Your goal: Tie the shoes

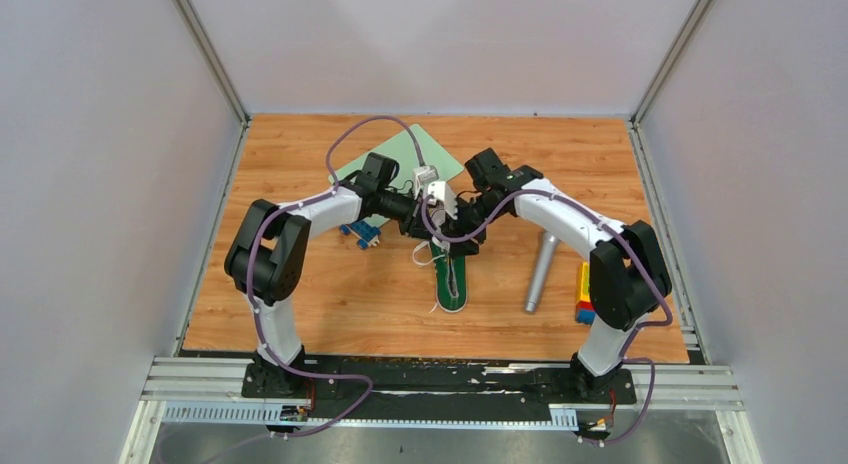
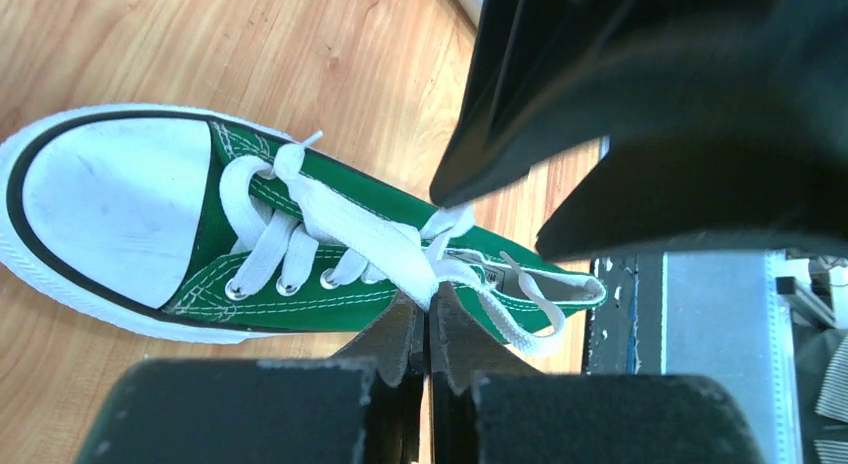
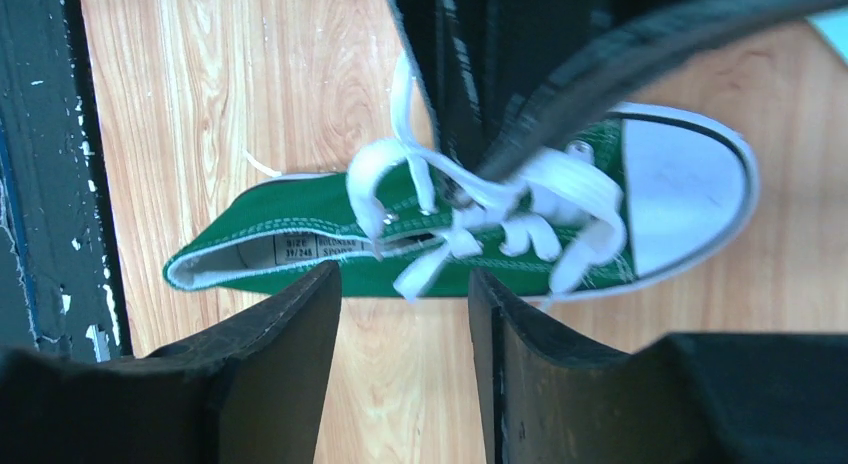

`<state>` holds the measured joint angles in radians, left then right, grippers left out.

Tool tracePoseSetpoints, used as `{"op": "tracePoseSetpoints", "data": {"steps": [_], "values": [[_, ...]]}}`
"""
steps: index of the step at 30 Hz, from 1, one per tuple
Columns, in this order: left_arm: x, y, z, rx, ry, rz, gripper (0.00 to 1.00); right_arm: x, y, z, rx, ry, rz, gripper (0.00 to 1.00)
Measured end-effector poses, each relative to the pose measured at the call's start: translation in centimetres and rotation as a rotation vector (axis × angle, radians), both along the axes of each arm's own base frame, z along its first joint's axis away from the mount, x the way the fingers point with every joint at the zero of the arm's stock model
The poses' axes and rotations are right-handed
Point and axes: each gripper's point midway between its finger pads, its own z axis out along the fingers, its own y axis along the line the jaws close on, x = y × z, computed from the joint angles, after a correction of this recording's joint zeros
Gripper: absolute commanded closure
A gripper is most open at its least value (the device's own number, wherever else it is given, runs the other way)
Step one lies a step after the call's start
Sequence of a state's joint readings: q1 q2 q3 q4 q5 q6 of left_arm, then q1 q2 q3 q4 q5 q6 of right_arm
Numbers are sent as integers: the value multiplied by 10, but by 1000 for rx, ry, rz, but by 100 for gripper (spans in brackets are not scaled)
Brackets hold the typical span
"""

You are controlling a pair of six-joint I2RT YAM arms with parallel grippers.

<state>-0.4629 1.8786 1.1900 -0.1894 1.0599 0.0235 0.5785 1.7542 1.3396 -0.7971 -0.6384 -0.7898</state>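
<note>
The green sneaker (image 1: 452,285) lies on the wooden table with its toe toward the far side and its white laces loose. In the left wrist view the shoe (image 2: 330,289) fills the middle. My left gripper (image 2: 430,306) is shut on a white lace (image 2: 385,234) just above the tongue. My right gripper (image 3: 405,289) is open above the shoe (image 3: 300,234); a loose lace end (image 3: 420,269) hangs near its gap, untouched. Both grippers meet over the shoe's laces in the top view, left gripper (image 1: 440,229) and right gripper (image 1: 468,242) close together.
A grey microphone (image 1: 540,272) lies right of the shoe. Stacked coloured bricks (image 1: 583,294) stand by the right arm. A blue toy (image 1: 362,232) and a green mat (image 1: 400,156) lie at the back left. Walls enclose three sides.
</note>
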Motion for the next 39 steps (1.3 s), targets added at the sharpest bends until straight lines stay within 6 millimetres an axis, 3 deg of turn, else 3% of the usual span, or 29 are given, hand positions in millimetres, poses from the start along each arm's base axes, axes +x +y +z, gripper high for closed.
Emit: {"op": "tracePoseSetpoints", "data": {"steps": [3, 7, 11, 22, 30, 33, 39], "values": [[0, 1, 4, -9, -37, -10, 100, 11, -11, 20, 12, -13, -24, 49], [-1, 2, 3, -9, -59, -21, 100, 19, -23, 30, 23, -13, -52, 53], [0, 3, 0, -1, -86, -29, 100, 17, -29, 23, 13, 37, -68, 55], [2, 11, -8, 41, -104, -20, 100, 4, -16, -2, 48, 245, -99, 58], [7, 17, -10, 61, -103, 0, 100, 10, -6, -14, 72, 356, -145, 59], [8, 11, -3, 46, -130, -18, 100, 14, -1, -17, 83, 382, -155, 64], [14, 9, 7, 27, -168, -36, 100, 27, 8, -14, 121, 401, -170, 85]]}}
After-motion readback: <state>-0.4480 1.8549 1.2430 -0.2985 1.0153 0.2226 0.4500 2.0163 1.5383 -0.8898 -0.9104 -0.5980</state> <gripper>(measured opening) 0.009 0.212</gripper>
